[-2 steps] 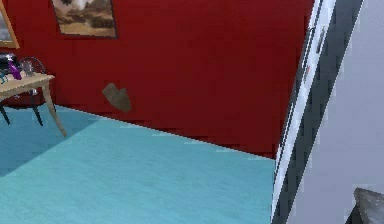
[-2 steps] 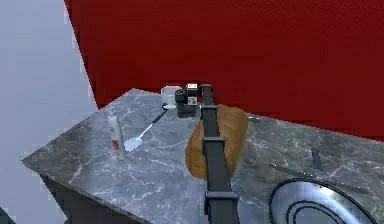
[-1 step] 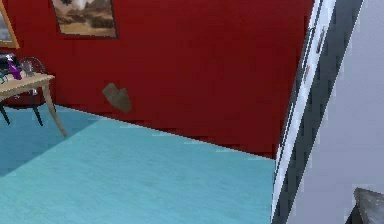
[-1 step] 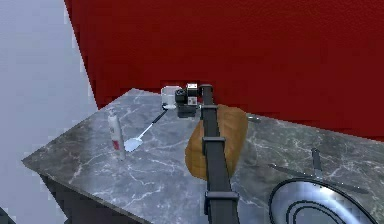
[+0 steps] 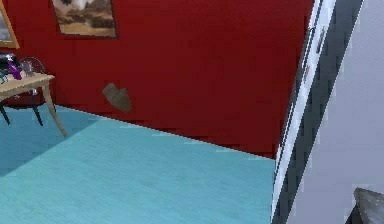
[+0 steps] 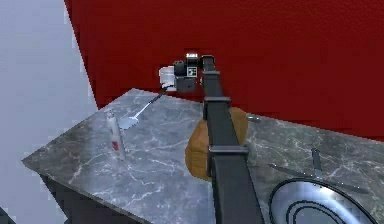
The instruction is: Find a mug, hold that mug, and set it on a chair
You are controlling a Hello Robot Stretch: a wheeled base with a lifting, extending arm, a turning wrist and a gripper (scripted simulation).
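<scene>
Red wall point(image 5: 200, 70) across the far side, teal floor point(image 5: 130, 170) in front of it. Forward view, far left: wooden table point(image 5: 25, 88) with small clutter on top, one piece purple point(image 5: 14, 70), too small to name. Dark chair point(image 5: 38, 100) is tucked just behind the table. Framed picture point(image 5: 85, 17) hangs high on the wall, and a second frame point(image 5: 5, 25) is cut by the left edge. Right side: white door frame point(image 5: 300, 130), then a grey wall. A dark countertop corner point(image 5: 368, 205) shows at the near right.

Arm side view: grey marble countertop point(image 6: 130, 165) against the same red wall. Arm point(image 6: 222, 140) runs from the near edge out over the counter. White squares point(image 6: 188, 70) at its far end carry black marks, patterns rather than legible text. Gripper point(image 6: 168, 80) is left of them, seen against the wall, above the counter.

Hand state: a small pale blob point(image 6: 163, 73) hangs at the finger end, clear of the countertop, so the gripper holds it. Shape is too small to confirm it is the mug.

On the counter:
- round brown loaf point(image 6: 196, 150), partly behind the arm
- silvery utensil point(image 6: 140, 112) lying at an angle, near the far left corner
- slim clear bottle point(image 6: 115, 135) with a red band, upright, left of the loaf; any label is unreadable
- round metal sink basin point(image 6: 320, 205) at the near right, with a thin dark upright piece point(image 6: 315, 160) just beyond it
</scene>
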